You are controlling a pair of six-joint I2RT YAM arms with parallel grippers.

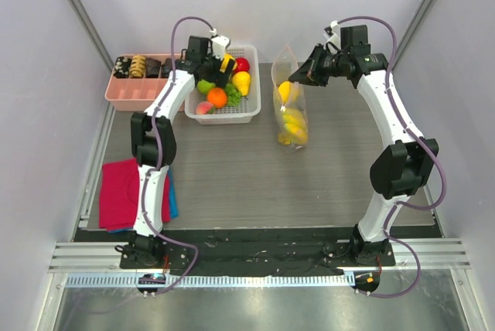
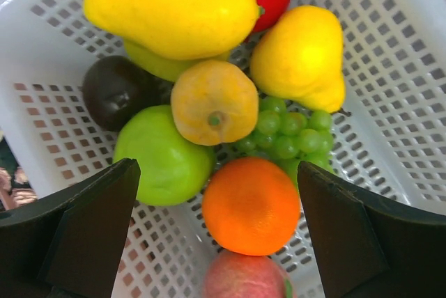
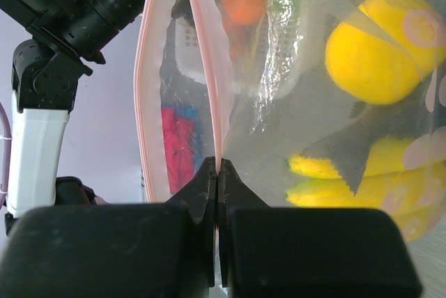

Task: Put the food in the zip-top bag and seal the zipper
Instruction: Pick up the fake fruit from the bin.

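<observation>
the right gripper is clamped on the zipper rim of the zip-top bag, held upright mid-table beside the white basket, yellow food inside. its film looks thin, floppy, slick; the stiffer rim is the better hold. the left gripper gapes wide over the glossy, roll-prone orange

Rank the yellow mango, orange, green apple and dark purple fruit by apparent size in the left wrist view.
1. yellow mango, clearly largest, though it may sit nearer the camera.
2. orange and green apple: about alike; the apple is partly covered, so not ranked.
3. dark purple fruit, smallest, partly hidden.
</observation>
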